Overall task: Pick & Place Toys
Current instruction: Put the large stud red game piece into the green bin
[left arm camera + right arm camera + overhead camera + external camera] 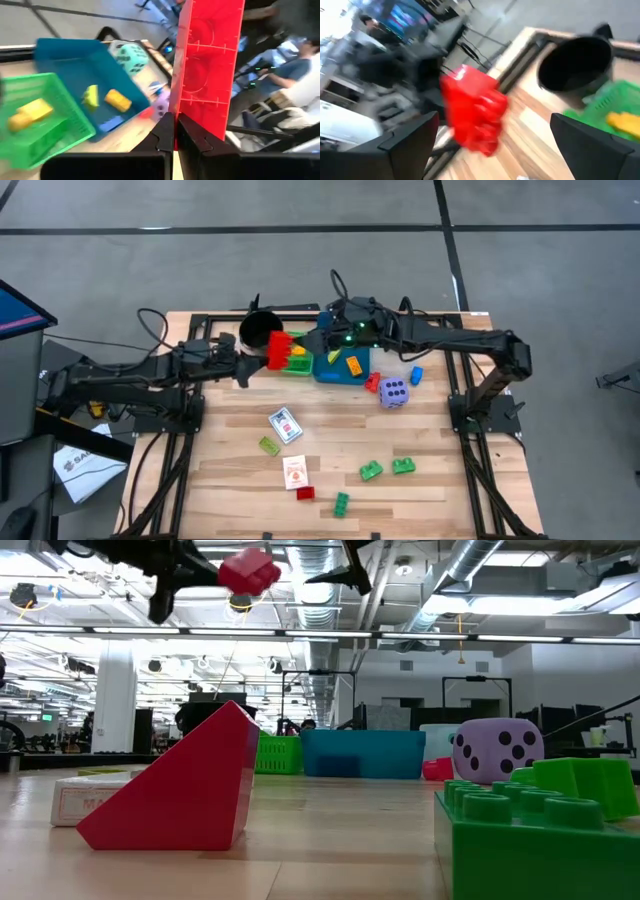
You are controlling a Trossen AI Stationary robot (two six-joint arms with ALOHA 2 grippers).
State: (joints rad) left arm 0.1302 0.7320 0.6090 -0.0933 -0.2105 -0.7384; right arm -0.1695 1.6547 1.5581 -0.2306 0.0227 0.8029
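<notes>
Left gripper [174, 131] pinching red brick [277, 349] above wood table [440, 480], right gripper [492, 145] spread, ducts overhead.

Light wooden table [330, 480] on a black frame. At the back sit a black cup [256, 330], a green tray [296, 366] and a blue tray [338, 373] side by side. Just right of those, a purple die [393, 392] and a blue brick [416, 376]. Nearer the front: two card packs [285, 424], a red wedge [305, 493] and scattered green bricks [371, 471].
</notes>
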